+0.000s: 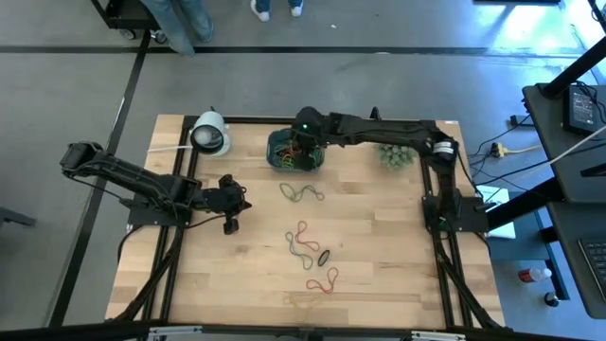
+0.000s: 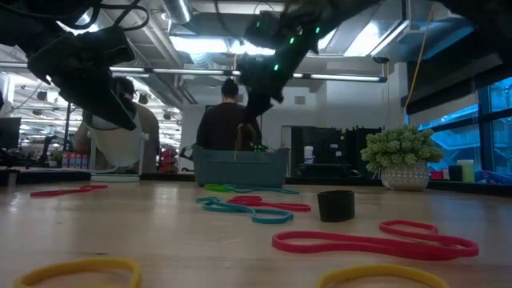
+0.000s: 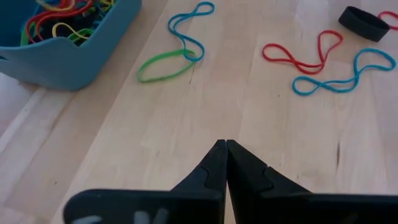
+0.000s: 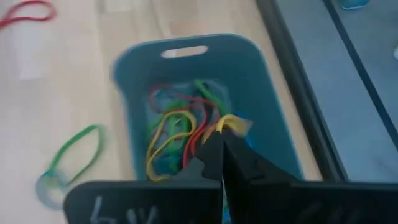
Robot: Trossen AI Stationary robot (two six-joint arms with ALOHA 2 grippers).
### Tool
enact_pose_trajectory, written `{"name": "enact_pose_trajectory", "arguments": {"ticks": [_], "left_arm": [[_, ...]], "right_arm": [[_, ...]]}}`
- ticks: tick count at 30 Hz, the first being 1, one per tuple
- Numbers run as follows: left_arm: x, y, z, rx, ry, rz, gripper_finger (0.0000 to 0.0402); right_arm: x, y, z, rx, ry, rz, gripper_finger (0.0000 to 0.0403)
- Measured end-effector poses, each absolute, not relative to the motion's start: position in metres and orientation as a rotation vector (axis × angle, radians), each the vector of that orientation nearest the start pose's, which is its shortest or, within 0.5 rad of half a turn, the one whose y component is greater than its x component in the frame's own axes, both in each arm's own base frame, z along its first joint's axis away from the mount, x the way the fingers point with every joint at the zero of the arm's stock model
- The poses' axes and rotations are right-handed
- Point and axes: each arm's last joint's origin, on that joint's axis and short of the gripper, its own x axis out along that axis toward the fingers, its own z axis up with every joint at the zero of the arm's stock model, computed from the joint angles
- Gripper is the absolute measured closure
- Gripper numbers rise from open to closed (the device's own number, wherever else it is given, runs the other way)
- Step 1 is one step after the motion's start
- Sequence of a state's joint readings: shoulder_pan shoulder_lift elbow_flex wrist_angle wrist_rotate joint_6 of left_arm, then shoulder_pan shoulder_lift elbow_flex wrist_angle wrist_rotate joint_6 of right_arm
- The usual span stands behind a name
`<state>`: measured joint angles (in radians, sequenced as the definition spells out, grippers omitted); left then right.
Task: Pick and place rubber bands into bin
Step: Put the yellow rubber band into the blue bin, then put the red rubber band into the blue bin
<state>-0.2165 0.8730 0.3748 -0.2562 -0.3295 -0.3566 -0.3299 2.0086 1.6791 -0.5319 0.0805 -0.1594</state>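
Over the small teal-blue plastic bin (image 4: 261, 93): right gripper (image 4: 219, 144) pinched on a yellow rubber band (image 4: 235, 124), release probably due next; left gripper (image 3: 225, 147) closed, empty.

Looks like a robotics lab in an open-plan office: wooden table (image 1: 379, 275) on a black frame, grey concrete floor (image 1: 76, 95), exposed ceiling pipes and strip lights (image 2: 200, 44), a person (image 2: 228, 120) seated at the far side.

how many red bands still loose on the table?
3 that I can make out. One red band lies mid-table beside a blue band; another red band lies nearest the front edge; a third lies at the left. More reds sit in the bin, tangled and uncountable.
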Motion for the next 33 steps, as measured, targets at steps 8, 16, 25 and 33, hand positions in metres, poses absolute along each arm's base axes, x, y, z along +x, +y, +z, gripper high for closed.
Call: {"name": "enact_pose_trajectory", "arguments": {"ticks": [8,16,25,33], "left_arm": [[0.162,-0.026,0.176,-0.132,0.696,0.235,0.0396],[0.162,-0.026,0.176,-0.132,0.697,0.236,0.0398],[0.162,-0.025,0.176,-0.125,0.691,0.254,0.0400],[0.162,-0.025,0.176,-0.117,0.686,0.274,0.0394]], "right_arm": [[0.440,-0.162,0.188,-0.022,0.954,-0.318,0.0385],[0.439,-0.162,0.165,0.016,1.038,-0.318,0.0335],[0.428,-0.158,0.195,0.010,1.041,-0.321,0.0252],[0.401,-0.141,0.251,0.070,1.032,-0.351,0.0274]]}}
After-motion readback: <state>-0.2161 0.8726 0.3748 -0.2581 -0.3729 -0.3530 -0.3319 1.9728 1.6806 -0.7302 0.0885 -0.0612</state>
